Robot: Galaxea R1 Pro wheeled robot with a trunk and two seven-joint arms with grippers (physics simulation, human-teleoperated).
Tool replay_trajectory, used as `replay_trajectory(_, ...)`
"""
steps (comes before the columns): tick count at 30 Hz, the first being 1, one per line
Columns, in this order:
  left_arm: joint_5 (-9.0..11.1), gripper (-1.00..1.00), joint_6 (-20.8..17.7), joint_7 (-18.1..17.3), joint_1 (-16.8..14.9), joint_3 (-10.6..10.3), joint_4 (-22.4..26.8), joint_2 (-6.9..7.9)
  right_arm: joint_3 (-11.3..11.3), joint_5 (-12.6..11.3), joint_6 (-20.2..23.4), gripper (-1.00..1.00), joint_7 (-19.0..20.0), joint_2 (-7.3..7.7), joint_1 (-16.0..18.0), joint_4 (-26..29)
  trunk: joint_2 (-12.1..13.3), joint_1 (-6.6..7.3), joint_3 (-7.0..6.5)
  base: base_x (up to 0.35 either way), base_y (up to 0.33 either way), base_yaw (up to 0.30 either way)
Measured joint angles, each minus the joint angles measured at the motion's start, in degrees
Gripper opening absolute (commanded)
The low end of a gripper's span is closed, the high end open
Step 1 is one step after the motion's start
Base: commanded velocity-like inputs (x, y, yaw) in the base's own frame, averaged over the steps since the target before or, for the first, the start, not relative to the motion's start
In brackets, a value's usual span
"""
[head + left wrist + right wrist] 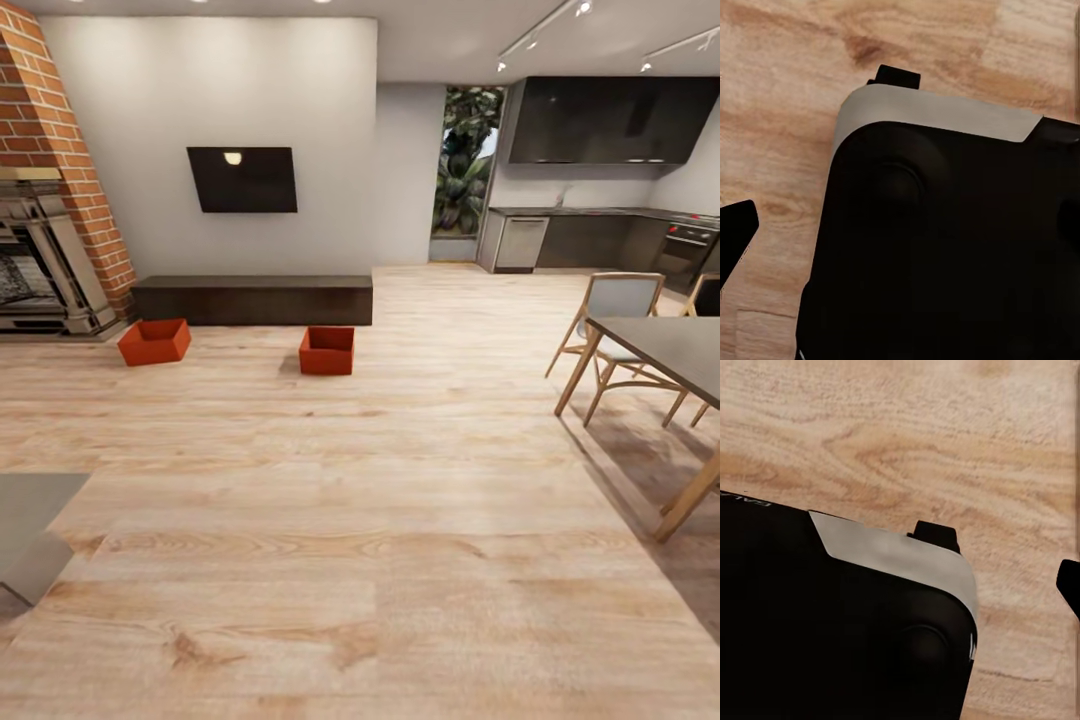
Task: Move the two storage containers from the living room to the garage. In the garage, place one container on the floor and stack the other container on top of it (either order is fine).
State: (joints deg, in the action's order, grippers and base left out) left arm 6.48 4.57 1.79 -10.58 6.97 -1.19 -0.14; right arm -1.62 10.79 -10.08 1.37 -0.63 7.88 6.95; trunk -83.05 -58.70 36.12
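While the robot stands far back in the living room, the head view shows the two storage containers, one (154, 342) at left of mid-frame and the other (326, 351) near centre, before the low cabinet (253, 299). Approach squarely, stopping close. Both wrist views show the robot's dark base (945, 247) over plank flooring (900, 435); each claw's state I cannot tell.

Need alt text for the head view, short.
Two orange-red storage containers sit apart on pale wood-plank flooring in front of a long dark low cabinet, under a black wall TV. A brick fireplace stands at left; a dining table with chairs and a kitchen lie at right.
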Motion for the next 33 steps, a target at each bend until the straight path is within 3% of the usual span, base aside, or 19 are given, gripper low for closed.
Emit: replay_trajectory(33, 0.06, 1.0, 0.07, 0.0, 0.0, -0.2, 0.0, -0.2, -0.08, 0.46, -0.02, 1.0, 0.01, 0.15, 0.0, 0.2, 0.0, 0.0, 0.0, 0.301, 0.008, 0.0)
